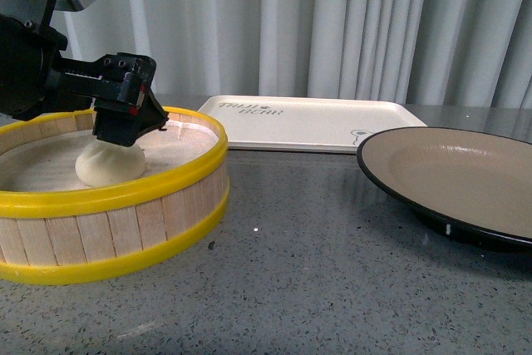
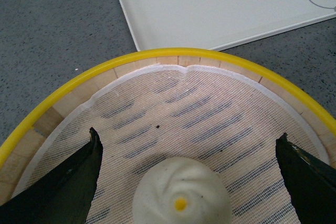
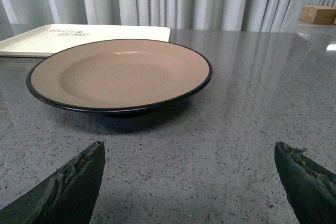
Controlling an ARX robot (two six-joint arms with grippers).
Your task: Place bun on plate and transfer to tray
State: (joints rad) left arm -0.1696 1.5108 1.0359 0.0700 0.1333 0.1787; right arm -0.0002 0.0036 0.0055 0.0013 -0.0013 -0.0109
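Nothing done yet: the bun (image 1: 110,165) sits in the steamer basket (image 1: 166,182), and the plate (image 1: 453,174) stands empty near the tray (image 1: 307,126) — pick, plating and transfer all remain. The left wrist view shows the left gripper (image 2: 188,145) with jaws apart, straddling the bun untouched; only the right wrist view shows the right gripper (image 3: 188,153), likewise spread, facing the plate.
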